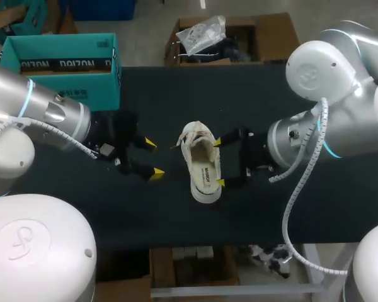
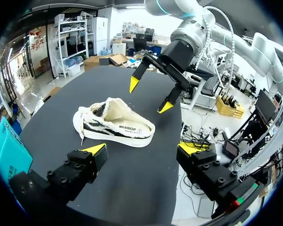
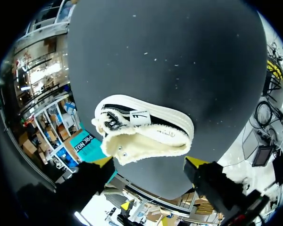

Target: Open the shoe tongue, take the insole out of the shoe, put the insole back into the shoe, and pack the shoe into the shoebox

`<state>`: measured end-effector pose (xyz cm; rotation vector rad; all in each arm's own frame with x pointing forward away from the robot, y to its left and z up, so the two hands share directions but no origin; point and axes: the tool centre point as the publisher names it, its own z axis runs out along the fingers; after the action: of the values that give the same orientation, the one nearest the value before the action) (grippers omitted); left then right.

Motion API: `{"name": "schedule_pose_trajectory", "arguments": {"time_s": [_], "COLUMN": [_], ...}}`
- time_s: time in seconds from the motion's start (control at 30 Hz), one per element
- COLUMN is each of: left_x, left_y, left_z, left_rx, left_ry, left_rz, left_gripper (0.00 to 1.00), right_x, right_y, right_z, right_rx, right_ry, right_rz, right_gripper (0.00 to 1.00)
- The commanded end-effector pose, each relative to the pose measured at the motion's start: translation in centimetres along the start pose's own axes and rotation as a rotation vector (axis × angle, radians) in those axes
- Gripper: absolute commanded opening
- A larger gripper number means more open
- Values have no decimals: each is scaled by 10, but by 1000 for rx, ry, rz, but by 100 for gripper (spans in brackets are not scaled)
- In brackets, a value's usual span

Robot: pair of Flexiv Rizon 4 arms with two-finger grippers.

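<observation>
The shoe (image 1: 200, 162) stands on its sole in the middle of the black desk (image 1: 176, 100), running lengthwise from the near side to the far side, its cream lining spread open. The left gripper (image 1: 153, 158) hangs near the shoe's left side without touching it, fingers apart and holding nothing. The right gripper (image 1: 218, 162) is at the shoe's right side, fingers wide apart; whether the yellow tips touch it I cannot tell. Farther back, at the far left corner, the teal shoebox (image 1: 63, 69) stands well apart from the shoe.
</observation>
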<state>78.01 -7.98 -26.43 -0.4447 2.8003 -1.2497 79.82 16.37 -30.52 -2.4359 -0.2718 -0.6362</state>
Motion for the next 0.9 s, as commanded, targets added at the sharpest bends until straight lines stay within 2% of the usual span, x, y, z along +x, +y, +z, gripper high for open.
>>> {"name": "schedule_pose_trajectory", "arguments": {"time_s": [0.03, 0.3, 0.37, 0.57, 0.73, 0.9], "left_x": [1, 0, 0, 0, 0, -6], "left_y": [1, 4, 4, -4, -15, -20], "left_z": [0, 1, 1, -1, -2, -1], "left_rx": [2, 9, 11, -32, -109, -138], "left_ry": [-1, 7, 9, 23, 89, 120], "left_rz": [0, -4, -7, 21, 66, 55], "left_gripper": [100, 100, 100, 100, 100, 100], "right_x": [-4, 2, 3, 3, 3, 3], "right_y": [4, 0, -2, -2, -2, -2], "right_z": [-9, -19, -23, -23, -23, -23], "right_rx": [93, 30, -28, -28, -28, -28], "right_ry": [22, 44, 75, 75, 75, 75], "right_rz": [-2, 2, 37, 37, 37, 37], "right_gripper": [100, 100, 100, 100, 100, 100]}}
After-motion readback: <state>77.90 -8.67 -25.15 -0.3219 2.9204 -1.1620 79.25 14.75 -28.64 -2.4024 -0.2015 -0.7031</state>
